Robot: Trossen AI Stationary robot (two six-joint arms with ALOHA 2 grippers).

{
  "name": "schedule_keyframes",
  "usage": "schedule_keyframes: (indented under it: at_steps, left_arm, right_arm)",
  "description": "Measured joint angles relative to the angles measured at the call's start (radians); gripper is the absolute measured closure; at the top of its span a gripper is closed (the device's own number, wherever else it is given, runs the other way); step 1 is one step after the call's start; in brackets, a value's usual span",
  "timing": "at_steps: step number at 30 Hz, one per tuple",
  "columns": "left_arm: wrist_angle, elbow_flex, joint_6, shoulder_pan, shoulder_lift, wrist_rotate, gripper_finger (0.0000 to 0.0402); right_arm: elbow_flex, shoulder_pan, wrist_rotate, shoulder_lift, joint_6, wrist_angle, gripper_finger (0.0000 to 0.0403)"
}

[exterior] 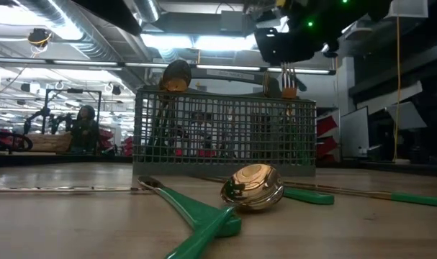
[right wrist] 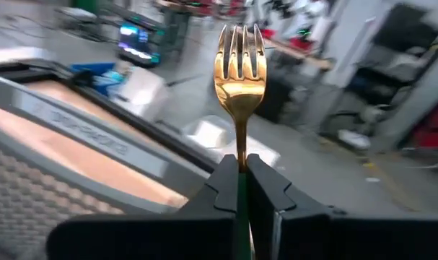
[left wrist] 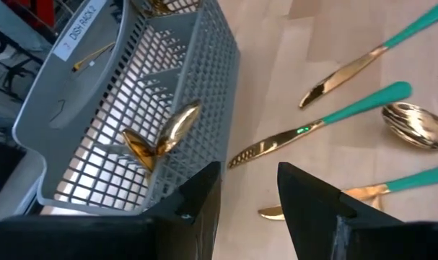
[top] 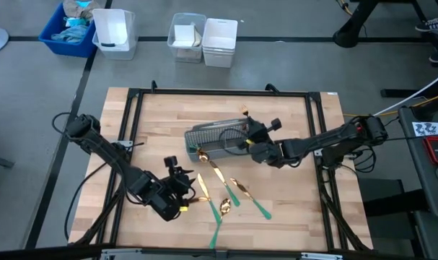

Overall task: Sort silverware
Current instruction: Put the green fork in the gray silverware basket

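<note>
Light, stiff, slippery fork (right wrist: pixel 239 68) pinched at its slim handle by closed right gripper (right wrist: pixel 242 177) above caddy (top: pixel 217 140); left gripper (left wrist: pixel 249 195) open, empty, near loose silverware (top: pixel 233 195).

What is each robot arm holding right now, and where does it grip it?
The right tool is shut on a gold fork, pinching the top of its green handle, above the grey caddy. The left tool is open and holds nothing.
</note>
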Motion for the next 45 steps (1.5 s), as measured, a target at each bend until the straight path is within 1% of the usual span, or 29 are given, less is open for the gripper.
schedule_keyframes:
  at_steps: [3, 7, 9, 11, 18, 25, 37, 40, 45]
  left_arm:
    - [-0.001, 0.000, 0.000, 0.013, 0.000, 0.000, 0.0273]
    - [-0.003, 0.000, 0.012, 0.019, 0.000, 0.000, 0.0273]
    - [-0.003, 0.000, 0.023, 0.018, 0.000, 0.000, 0.0273]
    - [-0.003, 0.000, 0.026, 0.017, 0.000, 0.001, 0.0273]
    - [-0.003, 0.000, 0.027, 0.017, 0.000, 0.001, 0.0273]
    - [-0.003, 0.000, 0.034, 0.017, 0.000, 0.004, 0.0273]
    - [-0.005, 0.000, 0.034, 0.017, 0.000, 0.004, 0.0273]
    - [-0.006, 0.000, 0.034, 0.017, 0.000, 0.004, 0.0273]
    - [-0.007, 0.000, 0.034, 0.017, 0.000, 0.004, 0.0273]
  right_arm:
    - [-0.050, -0.027, -0.080, 0.000, -0.074, 0.157, 0.0391]
    - [-0.132, -0.056, -0.143, 0.000, -0.164, 0.359, 0.0391]
    - [-0.160, -0.063, -0.165, 0.000, -0.184, 0.424, 0.0390]
    - [-0.177, -0.062, -0.177, -0.001, -0.184, 0.450, 0.0388]
    - [-0.188, -0.052, -0.184, -0.003, -0.184, 0.436, 0.0385]
    - [-0.187, -0.027, -0.161, -0.003, -0.178, 0.422, 0.0372]
    - [-0.179, -0.027, -0.149, 0.000, -0.207, 0.419, 0.0366]
    - [-0.164, -0.027, -0.147, 0.001, -0.209, 0.405, 0.0351]
    - [-0.150, -0.026, -0.154, 0.002, -0.211, 0.398, 0.0308]
